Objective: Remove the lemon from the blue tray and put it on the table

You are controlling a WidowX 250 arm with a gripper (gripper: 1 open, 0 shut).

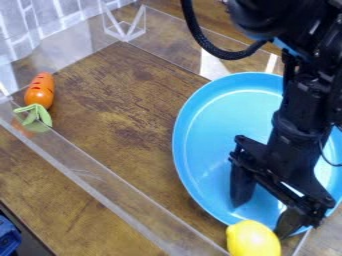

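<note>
At the near edge of the view, right of the middle, the lemon (253, 239) sits by the near rim of the blue tray (191, 128), overlapping it in the picture. Whether it rests on the rim, leans against it or lies just outside cannot be told from this angle, so whether the removal is done stays uncertain. If the lemon is still on the rim, both the lift and the placing are left; if it is outside, little may remain beyond checking that it lies steady on the tabletop (120, 110).

Just beyond the lemon, the black gripper (274, 203) points down over the near part of the tray, its fingers spread wide, with bare blue plastic showing between them. It has hold of nothing. A grasp on the lemon, if one is needed, would call for a shift toward the near side first; closing here would likely catch only the tray.

Farther off, on the far left, the carrot (40, 91) lies by the clear wall (100, 185), well apart from the tray, and has no part in the job.
</note>
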